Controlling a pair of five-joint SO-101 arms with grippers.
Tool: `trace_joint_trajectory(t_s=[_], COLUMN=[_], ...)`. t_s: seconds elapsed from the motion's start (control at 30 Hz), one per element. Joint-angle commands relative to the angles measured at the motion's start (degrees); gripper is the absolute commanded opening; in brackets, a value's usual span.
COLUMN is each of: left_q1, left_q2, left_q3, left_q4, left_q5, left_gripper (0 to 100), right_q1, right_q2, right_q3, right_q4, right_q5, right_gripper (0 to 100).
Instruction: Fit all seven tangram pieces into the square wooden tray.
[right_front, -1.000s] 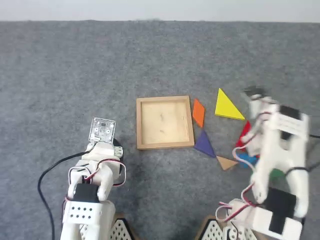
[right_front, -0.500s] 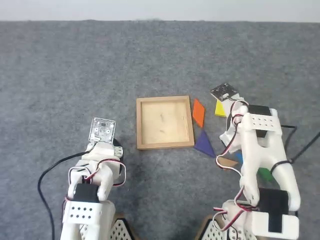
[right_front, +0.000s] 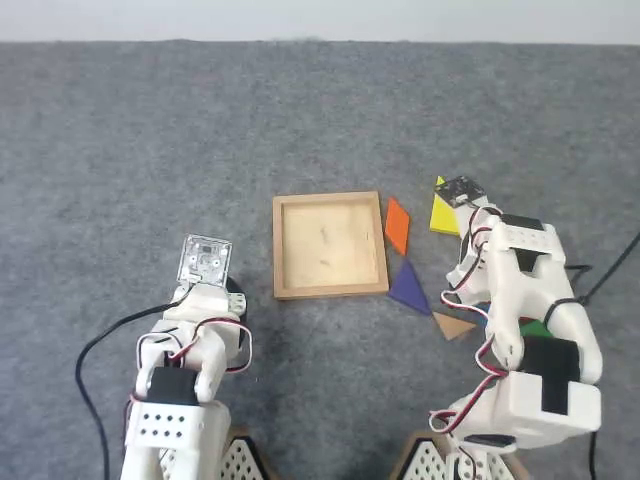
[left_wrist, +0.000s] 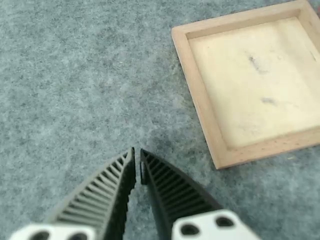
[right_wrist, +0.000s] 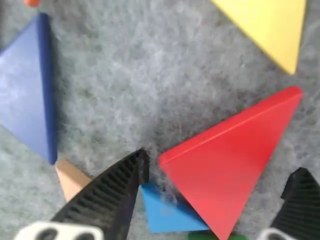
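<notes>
The square wooden tray (right_front: 281, 245) lies at mid-table with nothing in it; its rim (left_wrist: 195, 90) is ahead of my left gripper (left_wrist: 136, 152), which is shut over bare carpet. To the tray's right lie an orange parallelogram (right_front: 397, 225), a yellow triangle (right_front: 441, 214), a dark blue triangle (right_front: 408, 286) and a tan triangle (right_front: 453, 325). My right gripper (right_wrist: 221, 164) is open, its fingers straddling a red triangle (right_wrist: 235, 150). Under the red triangle's corner lies a light blue piece (right_wrist: 162, 214), with a green piece (right_wrist: 200, 235) beside it. The yellow triangle (right_wrist: 265, 22), dark blue triangle (right_wrist: 27, 110) and tan triangle (right_wrist: 70, 177) surround them.
Grey carpet covers the whole table. The right arm (right_front: 515, 270) stands over the red and light blue pieces, and a bit of green (right_front: 537, 328) peeks out beside it. The left arm (right_front: 200, 325) is left of the tray, with open carpet around it.
The right arm has swung left from the table's right side and come down over the red and light blue pieces. The left arm has not moved.
</notes>
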Motion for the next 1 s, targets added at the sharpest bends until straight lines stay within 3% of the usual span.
trace_joint_trajectory(t_s=[0.0, 0.37, 0.53, 0.87, 0.97], left_q1=[-0.3, -0.3, -0.3, -0.3, -0.3], left_q2=[-0.7, -0.7, -0.7, -0.7, -0.7], left_q3=[-0.5, -0.5, -0.5, -0.5, -0.5], left_q4=[0.1, 0.1, 0.1, 0.1, 0.1], left_q5=[0.4, 0.4, 0.4, 0.4, 0.4], left_gripper=[2, 2, 2, 2, 2], right_q1=[0.7, 0.3, 0.6, 0.7, 0.1], right_q2=[-0.1, 0.3, 0.3, 0.3, 0.1], right_q3=[-2.0, -3.3, -3.2, -3.0, -3.3], right_q4=[-1.2, -3.3, -6.6, -5.2, -3.1], right_q5=[-0.4, -1.0, -9.8, -10.1, -5.6], right_gripper=[41.7, 41.6, 41.4, 17.9, 22.1])
